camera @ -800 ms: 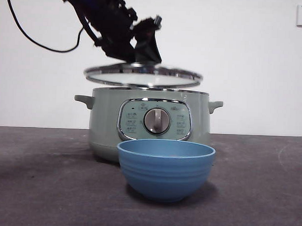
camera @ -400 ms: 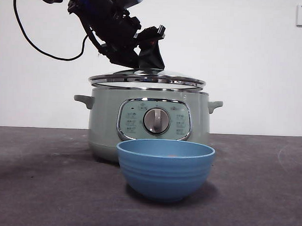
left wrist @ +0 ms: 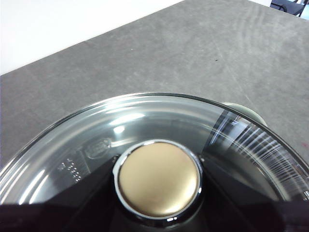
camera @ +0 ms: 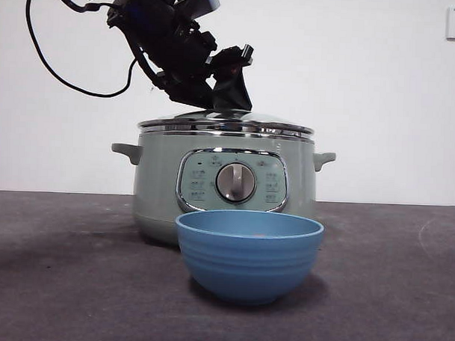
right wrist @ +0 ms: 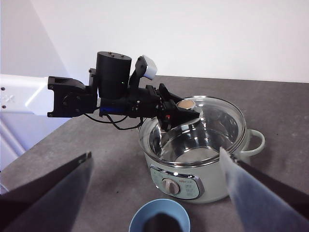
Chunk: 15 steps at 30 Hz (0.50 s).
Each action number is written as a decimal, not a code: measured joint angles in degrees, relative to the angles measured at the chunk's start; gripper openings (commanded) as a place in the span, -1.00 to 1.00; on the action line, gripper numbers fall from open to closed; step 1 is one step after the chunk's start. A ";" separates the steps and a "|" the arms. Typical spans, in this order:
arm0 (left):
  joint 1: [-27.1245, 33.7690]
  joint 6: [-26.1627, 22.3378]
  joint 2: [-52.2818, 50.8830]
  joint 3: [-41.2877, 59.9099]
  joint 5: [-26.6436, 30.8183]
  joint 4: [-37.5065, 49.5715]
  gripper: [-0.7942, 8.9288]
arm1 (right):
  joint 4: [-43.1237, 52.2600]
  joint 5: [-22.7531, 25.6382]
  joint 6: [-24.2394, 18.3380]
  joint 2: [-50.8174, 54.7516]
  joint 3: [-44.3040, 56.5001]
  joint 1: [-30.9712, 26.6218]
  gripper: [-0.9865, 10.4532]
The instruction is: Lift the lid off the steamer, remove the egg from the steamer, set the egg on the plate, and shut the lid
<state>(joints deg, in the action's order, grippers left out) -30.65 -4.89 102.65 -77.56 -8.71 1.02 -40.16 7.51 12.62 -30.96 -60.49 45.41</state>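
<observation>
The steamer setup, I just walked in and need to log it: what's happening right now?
The left end effector grips the knob of the lid, which sits on the steamer. The plate stands on the table in front of the steamer. The right end effector hangs open above the table on the plate's side, holding nothing. No egg is clearly visible from any view.

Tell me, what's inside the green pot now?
Through the glass lid, the right wrist view shows only the steamer's shiny metal inside, nothing lying on the part visible. The left gripper, clamped on the lid's knob, hides some of it.
</observation>
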 measured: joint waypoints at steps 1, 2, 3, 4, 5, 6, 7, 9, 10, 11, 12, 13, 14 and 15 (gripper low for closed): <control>-0.11 0.00 0.07 0.00 0.02 -0.04 -0.85 | 0.00 -0.02 0.02 0.00 0.00 0.00 -0.05; -0.17 0.09 0.22 0.00 0.00 0.02 -0.85 | 0.00 -0.02 0.00 0.00 0.00 0.00 -0.05; -0.20 0.26 0.35 0.00 0.02 0.13 -0.85 | 0.00 -0.02 0.00 0.00 0.00 0.00 -0.05; -0.20 0.42 0.48 0.00 0.02 0.20 -0.85 | 0.00 -0.02 0.00 0.00 0.00 0.00 -0.05; -0.20 0.50 0.61 0.00 0.02 0.24 -0.85 | 0.00 0.00 0.00 0.00 0.00 0.00 -0.05; -0.20 0.63 0.74 -0.02 0.04 0.20 -0.85 | -0.02 -0.02 0.00 0.00 0.00 0.00 -0.05; -0.20 0.68 0.85 -0.11 0.04 0.15 -0.85 | -0.02 -0.02 0.00 0.00 0.00 0.00 -0.05; -0.22 0.68 1.03 -0.37 0.26 -0.11 -0.85 | -0.02 -0.02 0.02 0.00 0.00 0.00 -0.05; -0.22 0.72 1.16 -0.50 0.63 -0.17 -0.85 | -0.02 -0.02 0.00 0.00 0.00 0.00 -0.05; -0.24 0.74 1.18 -0.59 0.90 -0.28 -0.85 | -0.02 -0.02 0.00 0.00 0.00 0.00 -0.05; -0.28 0.76 1.20 -0.63 1.22 -0.33 -0.85 | -0.04 -0.02 0.00 0.00 0.00 0.00 -0.05; -0.31 0.81 1.20 -0.66 1.42 -0.35 -0.85 | -0.04 -0.02 0.02 0.00 0.00 0.00 -0.05; -0.35 0.83 1.20 -0.66 1.64 -0.33 -0.85 | -0.04 -0.02 0.00 0.00 0.00 0.00 -0.05; -0.39 0.85 1.20 -0.66 1.73 -0.31 -0.85 | -0.04 0.00 0.00 0.00 0.00 0.00 -0.05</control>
<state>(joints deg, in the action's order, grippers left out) -31.05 -4.03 103.85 -78.22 -6.98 0.71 -40.21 7.51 12.62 -30.96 -60.49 45.41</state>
